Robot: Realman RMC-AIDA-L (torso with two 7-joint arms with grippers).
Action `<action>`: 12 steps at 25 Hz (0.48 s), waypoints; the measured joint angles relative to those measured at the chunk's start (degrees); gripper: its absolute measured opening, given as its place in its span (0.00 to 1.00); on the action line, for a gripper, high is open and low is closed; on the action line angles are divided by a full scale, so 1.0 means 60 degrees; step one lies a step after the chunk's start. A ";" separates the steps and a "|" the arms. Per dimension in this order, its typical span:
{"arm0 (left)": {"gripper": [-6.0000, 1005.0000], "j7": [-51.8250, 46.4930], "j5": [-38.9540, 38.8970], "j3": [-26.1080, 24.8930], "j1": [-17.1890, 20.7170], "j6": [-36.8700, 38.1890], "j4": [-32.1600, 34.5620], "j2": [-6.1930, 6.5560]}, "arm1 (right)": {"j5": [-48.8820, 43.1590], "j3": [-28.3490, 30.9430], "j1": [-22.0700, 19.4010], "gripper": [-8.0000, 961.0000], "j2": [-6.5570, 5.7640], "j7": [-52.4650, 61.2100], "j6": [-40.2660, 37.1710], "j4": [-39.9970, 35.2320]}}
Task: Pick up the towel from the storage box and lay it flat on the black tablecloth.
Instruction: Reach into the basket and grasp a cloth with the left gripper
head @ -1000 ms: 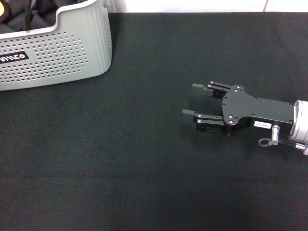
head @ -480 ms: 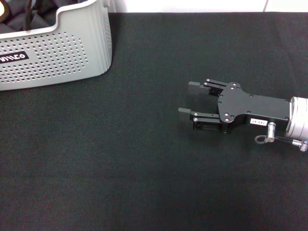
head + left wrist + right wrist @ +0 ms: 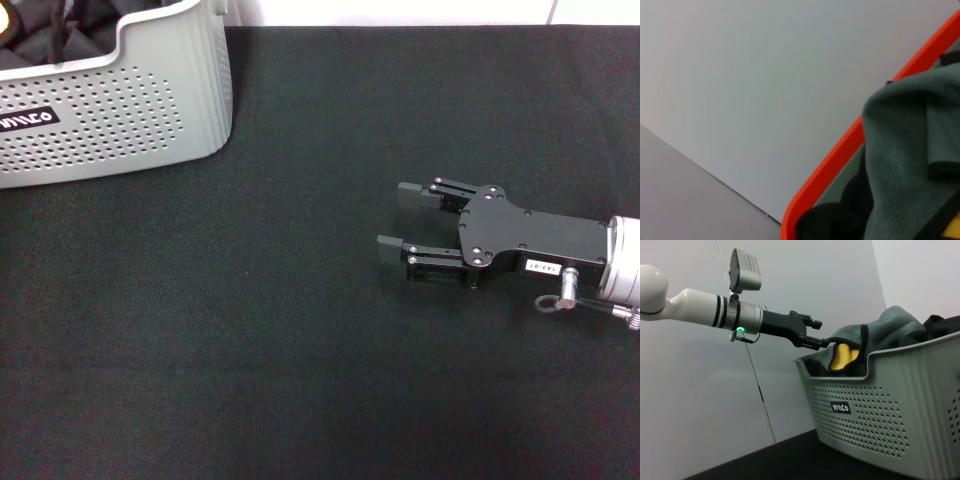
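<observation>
Fingers spread and empty, the right gripper (image 3: 392, 218) rests low over the black tablecloth (image 3: 250, 330), well apart from the storage box (image 3: 120, 120). The left gripper (image 3: 824, 342) reaches over that box's rim at the towel (image 3: 875, 330), fingers indistinct. The towel lies heaped inside, nothing laid out yet. The box label has white lettering.

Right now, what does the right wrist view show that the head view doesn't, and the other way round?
Only the right wrist view shows the left gripper, reaching over the rim of the storage box at the towel, whose grey side is heaped above the rim with yellow showing beneath.

Only the head view shows the right gripper, open and empty over the black tablecloth, far from the box.

Both show the perforated grey storage box with its black label, standing on the tablecloth.
</observation>
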 joint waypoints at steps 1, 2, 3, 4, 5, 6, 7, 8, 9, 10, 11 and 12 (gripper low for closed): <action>0.75 -0.0031 -0.0005 0.0056 -0.0017 -0.0063 -0.0042 -0.0001 | 0.0003 -0.0001 -0.0001 0.82 -0.0001 0.0000 0.0002 0.0049; 0.75 -0.0077 -0.0006 0.0118 -0.0039 -0.0117 -0.0100 0.0001 | 0.0017 -0.0001 -0.0001 0.82 0.0000 0.0000 0.0005 0.0056; 0.75 -0.0125 -0.0005 0.0162 -0.0056 -0.0190 -0.0153 0.0007 | 0.0018 -0.0001 -0.0001 0.82 0.0000 0.0000 0.0006 0.0058; 0.75 -0.0163 -0.0002 0.0209 -0.0075 -0.0277 -0.0215 0.0012 | 0.0023 -0.0001 -0.0001 0.82 0.0000 0.0000 0.0008 0.0060; 0.75 -0.0188 0.0004 0.0239 -0.0094 -0.0380 -0.0284 0.0012 | 0.0023 -0.0001 -0.0001 0.82 0.0000 0.0000 0.0008 0.0060; 0.75 -0.0188 0.0004 0.0239 -0.0094 -0.0380 -0.0284 0.0012 | 0.0023 -0.0001 -0.0001 0.82 0.0000 0.0000 0.0008 0.0064; 0.75 -0.0234 0.0008 0.0268 -0.0165 -0.0529 -0.0455 0.0011 | 0.0026 -0.0001 -0.0001 0.82 0.0000 0.0000 0.0009 0.0075; 0.75 -0.0269 0.0009 0.0270 -0.0198 -0.0577 -0.0519 0.0009 | 0.0026 -0.0001 -0.0001 0.82 0.0000 0.0000 0.0009 0.0095; 0.75 -0.0310 0.0016 0.0272 -0.0233 -0.0628 -0.0598 0.0006 | 0.0027 -0.0001 -0.0001 0.82 0.0000 0.0000 0.0011 0.0114; 0.75 -0.0369 0.0028 0.0273 -0.0279 -0.0686 -0.0697 0.0006 | 0.0028 -0.0001 -0.0001 0.82 0.0000 0.0000 0.0017 0.0133; 0.75 -0.0385 0.0036 0.0275 -0.0292 -0.0695 -0.0718 0.0006 | 0.0029 -0.0001 -0.0001 0.82 0.0000 0.0000 0.0037 0.0148; 0.75 -0.0404 0.0055 0.0277 -0.0304 -0.0705 -0.0743 0.0007 | 0.0030 -0.0001 -0.0007 0.82 0.0000 0.0000 0.0054 0.0153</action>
